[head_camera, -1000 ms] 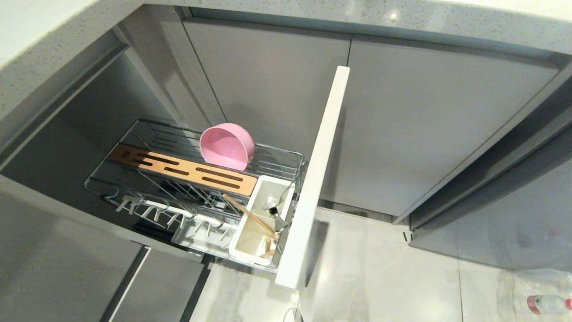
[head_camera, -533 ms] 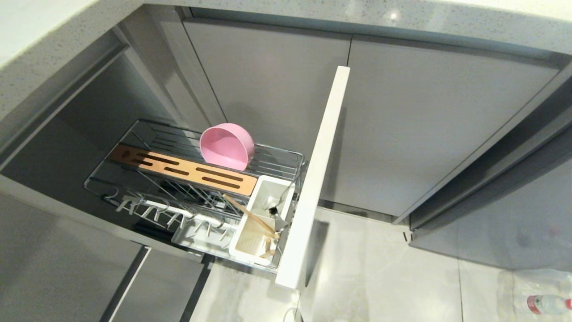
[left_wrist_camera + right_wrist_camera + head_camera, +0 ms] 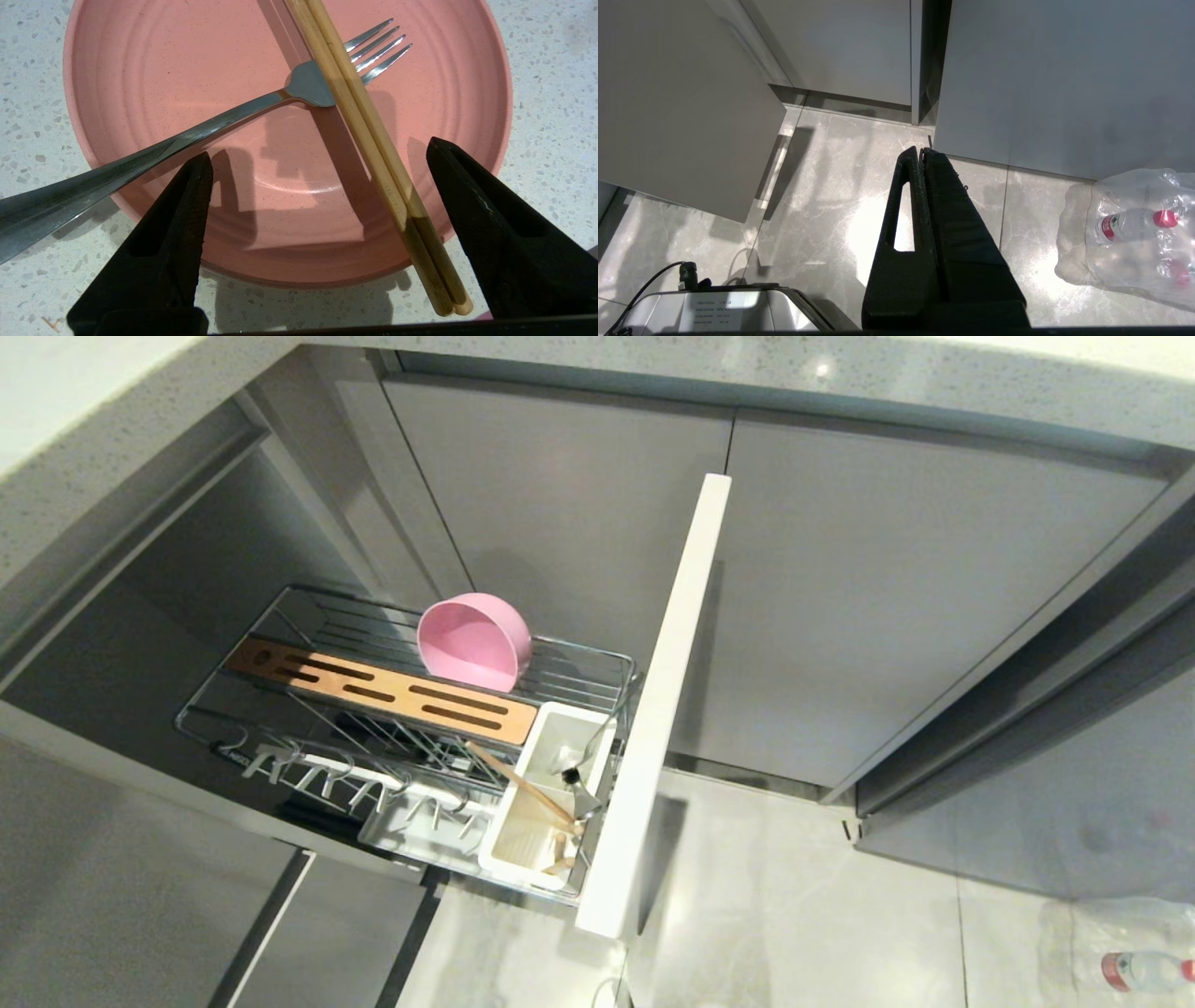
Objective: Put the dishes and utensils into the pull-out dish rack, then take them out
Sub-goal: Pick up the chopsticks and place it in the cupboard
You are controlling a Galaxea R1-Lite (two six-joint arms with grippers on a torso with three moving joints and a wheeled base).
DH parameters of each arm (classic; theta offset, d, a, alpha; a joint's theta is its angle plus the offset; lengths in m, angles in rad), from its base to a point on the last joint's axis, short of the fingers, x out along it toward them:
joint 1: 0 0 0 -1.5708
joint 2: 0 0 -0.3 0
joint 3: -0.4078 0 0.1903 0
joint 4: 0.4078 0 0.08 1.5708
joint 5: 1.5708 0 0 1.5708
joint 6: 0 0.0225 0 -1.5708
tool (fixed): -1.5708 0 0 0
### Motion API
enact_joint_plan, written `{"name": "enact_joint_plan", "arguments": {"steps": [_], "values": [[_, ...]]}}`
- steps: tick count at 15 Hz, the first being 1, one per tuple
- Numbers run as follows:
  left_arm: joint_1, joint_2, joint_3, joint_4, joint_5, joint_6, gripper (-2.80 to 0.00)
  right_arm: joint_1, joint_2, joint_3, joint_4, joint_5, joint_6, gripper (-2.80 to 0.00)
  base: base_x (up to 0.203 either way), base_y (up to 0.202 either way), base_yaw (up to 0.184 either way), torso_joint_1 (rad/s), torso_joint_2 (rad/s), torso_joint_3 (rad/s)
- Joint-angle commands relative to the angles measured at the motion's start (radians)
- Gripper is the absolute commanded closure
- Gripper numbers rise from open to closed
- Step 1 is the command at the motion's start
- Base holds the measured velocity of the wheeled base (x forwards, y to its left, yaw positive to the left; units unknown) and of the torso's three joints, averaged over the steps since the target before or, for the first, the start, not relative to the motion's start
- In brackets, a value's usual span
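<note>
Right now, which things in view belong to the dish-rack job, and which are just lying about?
Job:
- pink bowl, on its side in the dish rack
- pink plate on the speckled counter
- fork and chopsticks across the plate
- left end effector, open above the plate

Lying about:
- wrapped water bottles on the floor
- right end effector, shut, parked above the floor

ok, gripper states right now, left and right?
Left gripper: open, holding nothing, above the flat pink plate.
Right gripper: shut, empty, parked over the floor.
</note>
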Motion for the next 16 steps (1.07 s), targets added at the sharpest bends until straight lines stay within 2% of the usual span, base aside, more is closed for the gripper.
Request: {"name": "enact_joint_plan", "arguments": {"steps": [1, 12, 13, 16], "values": [[0.0, 0.0, 0.009, 0.003, 0.001, -0.006, -2.8, 0.0, 0.0, 0.002, 0.0, 0.0, 0.0, 0.0, 0.0, 0.0, 0.0, 0.0, 0.0, 0.0], [0.0, 0.001, 0.021, 0.001, 0.001, -0.023, -2.8, 0.0, 0.0, 0.002, 0.0, 0.0, 0.0, 0.0, 0.0, 0.0, 0.0, 0.0, 0.0, 0.0], [0.0, 0.001, 0.021, 0.001, 0.001, -0.023, 0.0, 0.0, 0.0, 0.002, 0.0, 0.0, 0.0, 0.0, 0.0, 0.0, 0.0, 0.0, 0.0, 0.0], [0.0, 0.0, 0.021, 0.002, 0.001, -0.023, 0.0, 0.0, 0.0, 0.002, 0.001, 0.0, 0.0, 0.0, 0.0, 0.0, 0.0, 0.0, 0.0, 0.0]]}}
